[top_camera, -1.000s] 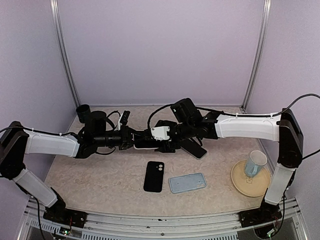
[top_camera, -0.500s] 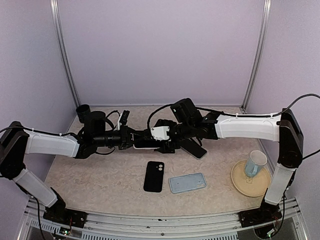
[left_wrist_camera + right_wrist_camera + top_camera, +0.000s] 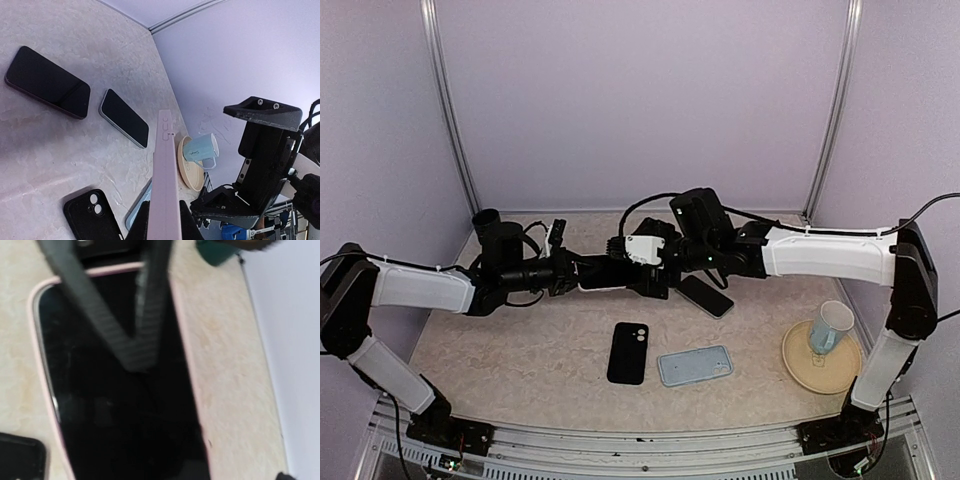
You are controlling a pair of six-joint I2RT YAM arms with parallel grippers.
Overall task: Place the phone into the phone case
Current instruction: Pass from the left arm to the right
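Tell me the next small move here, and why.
Probably draw the right gripper back a little, clear of the pink case. Its jaws stand wide open, holding nothing, while the left gripper is shut on the case's edge, and the right wrist view shows the phone sitting inside the pink rim. The seating looks done, so clearing room comes first.

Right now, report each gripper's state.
Left gripper: closed on the pink-cased phone.
Right gripper: open, holding nothing.

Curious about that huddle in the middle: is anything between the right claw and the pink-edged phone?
Nothing visible does. The right gripper stands open right next to the pink-cased phone, which the left gripper holds on edge.
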